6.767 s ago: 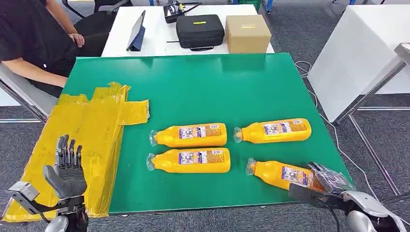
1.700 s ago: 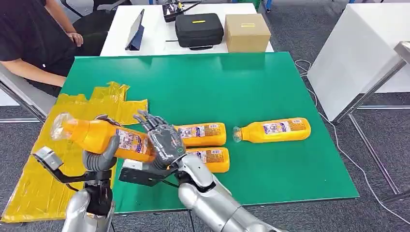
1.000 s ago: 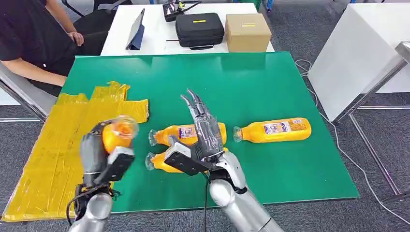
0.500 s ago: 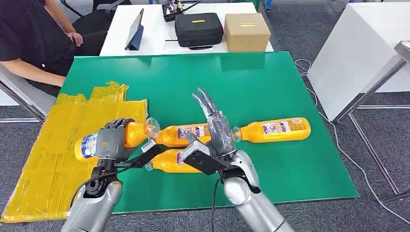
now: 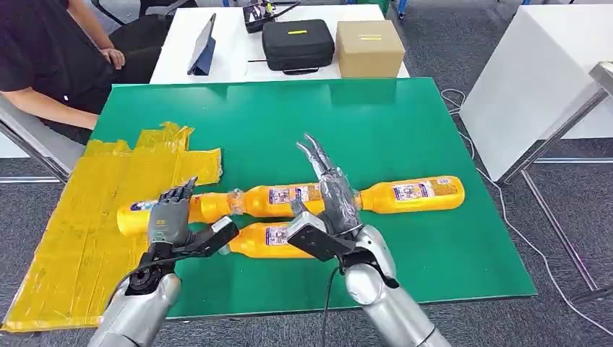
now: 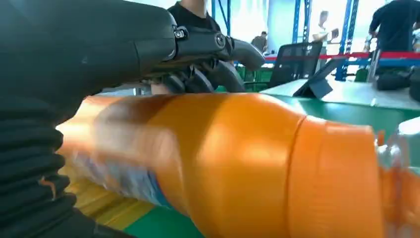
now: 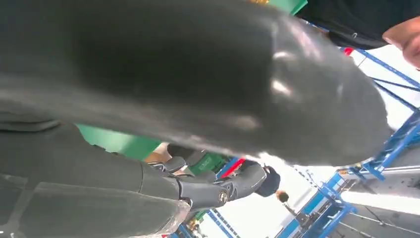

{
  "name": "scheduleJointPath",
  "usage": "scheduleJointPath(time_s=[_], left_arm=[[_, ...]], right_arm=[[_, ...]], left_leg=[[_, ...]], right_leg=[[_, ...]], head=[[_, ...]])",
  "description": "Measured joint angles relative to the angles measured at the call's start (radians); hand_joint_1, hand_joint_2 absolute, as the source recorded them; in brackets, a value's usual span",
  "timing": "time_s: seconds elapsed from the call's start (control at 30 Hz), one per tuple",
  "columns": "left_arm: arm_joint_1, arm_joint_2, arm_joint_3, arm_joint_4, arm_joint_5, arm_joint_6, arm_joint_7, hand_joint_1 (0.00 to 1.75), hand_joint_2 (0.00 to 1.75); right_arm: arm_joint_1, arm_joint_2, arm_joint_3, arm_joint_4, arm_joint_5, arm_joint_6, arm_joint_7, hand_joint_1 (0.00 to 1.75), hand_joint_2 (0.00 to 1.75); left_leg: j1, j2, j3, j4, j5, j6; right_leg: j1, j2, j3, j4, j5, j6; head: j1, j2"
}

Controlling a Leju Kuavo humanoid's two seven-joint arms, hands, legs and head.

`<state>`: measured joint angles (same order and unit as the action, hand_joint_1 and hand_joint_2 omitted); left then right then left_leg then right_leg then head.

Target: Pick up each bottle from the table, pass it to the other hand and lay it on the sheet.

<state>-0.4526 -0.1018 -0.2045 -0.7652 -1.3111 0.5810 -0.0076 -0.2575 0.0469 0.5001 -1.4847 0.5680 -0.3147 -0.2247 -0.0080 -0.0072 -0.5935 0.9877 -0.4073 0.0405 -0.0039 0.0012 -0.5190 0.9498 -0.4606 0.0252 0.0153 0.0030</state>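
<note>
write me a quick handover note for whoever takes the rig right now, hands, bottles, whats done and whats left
Left hand has let go of one orange bottle, now lying over the right edge of the yellow sheet and the green table.
Right hand holds nothing, fingers extended, raised above the bottles in the middle.
Three bottles lie on the table: one behind the right hand, one nearer the robot, one to the right.
Done: first bottle picked up and laid partly on the sheet.
Left: do the same with the other three.
</note>
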Motion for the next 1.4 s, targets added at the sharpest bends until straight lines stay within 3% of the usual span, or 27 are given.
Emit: scheduleJointPath(time_s=[0.53, 0.63, 0.7, 0.73, 0.83, 0.93, 1.1, 1.4], left_arm=[[-0.013, 0.014, 0.000, 0.061, 0.022, 0.014, 0.003, 0.00, 0.00], [-0.007, 0.015, 0.014, 0.056, 0.144, 0.053, -0.076, 0.00, 0.00], [0.026, 0.019, 0.044, -0.002, 0.354, 0.064, -0.193, 0.00, 0.00], [0.049, 0.022, 0.065, -0.056, 0.501, 0.049, -0.266, 0.00, 0.00], [0.178, 0.024, 0.161, -0.320, 1.047, -0.051, -0.482, 0.00, 0.00], [0.298, 0.024, 0.245, -0.565, 1.315, -0.152, -0.560, 0.00, 0.00], [0.417, 0.021, 0.274, -0.805, 1.366, -0.190, -0.574, 0.00, 0.00], [0.451, 0.020, 0.274, -0.900, 1.379, -0.182, -0.581, 0.00, 0.00]], right_arm=[[0.021, -0.053, 0.003, 0.005, -0.032, -0.005, -0.007, 0.00, 0.00], [0.022, -0.060, 0.005, 0.010, -0.044, 0.003, -0.008, 0.00, 0.00], [0.028, -0.069, 0.003, 0.013, -0.063, 0.041, -0.003, 0.00, 0.00], [0.035, -0.075, 0.000, 0.016, -0.066, 0.062, 0.000, 0.00, 1.75], [0.068, -0.090, -0.015, 0.022, -0.059, 0.114, 0.004, 0.00, 1.75], [0.090, -0.100, -0.022, 0.026, -0.004, 0.169, 0.048, 0.00, 1.75], [0.125, -0.106, 0.003, 0.026, 0.111, 0.248, 0.160, 0.00, 1.75], [0.138, -0.107, 0.028, 0.026, 0.147, 0.285, 0.195, 0.00, 1.75]], left_leg=[[0.000, 0.000, 0.000, 0.000, 0.000, 0.000], [0.000, 0.000, 0.000, 0.000, 0.000, 0.000], [0.000, 0.001, 0.000, 0.000, 0.000, 0.000], [0.000, 0.001, 0.000, 0.000, 0.000, 0.000], [0.000, 0.003, 0.000, 0.000, -0.002, -0.001], [0.001, 0.003, -0.001, 0.000, -0.003, -0.002], [0.001, -0.001, -0.001, -0.001, -0.003, -0.002], [0.001, -0.001, 0.000, -0.001, -0.001, -0.002]], right_leg=[[0.000, 0.000, 0.000, 0.000, 0.000, 0.000], [0.000, 0.000, 0.000, 0.000, 0.000, 0.000], [0.000, 0.000, 0.000, 0.000, 0.000, 0.000], [0.000, 0.000, 0.000, 0.000, 0.000, 0.000], [0.000, 0.003, -0.001, 0.000, 0.000, 0.000], [0.000, 0.003, -0.002, 0.000, -0.001, -0.001], [0.001, 0.000, -0.001, -0.001, -0.002, -0.001], [0.001, 0.000, 0.000, 0.000, -0.001, -0.001]], head=[[0.000, 0.000], [0.000, 0.000], [0.000, 0.000], [0.000, 0.000], [0.000, 0.000], [0.000, 0.000], [0.000, 0.000], [0.000, 0.000]])
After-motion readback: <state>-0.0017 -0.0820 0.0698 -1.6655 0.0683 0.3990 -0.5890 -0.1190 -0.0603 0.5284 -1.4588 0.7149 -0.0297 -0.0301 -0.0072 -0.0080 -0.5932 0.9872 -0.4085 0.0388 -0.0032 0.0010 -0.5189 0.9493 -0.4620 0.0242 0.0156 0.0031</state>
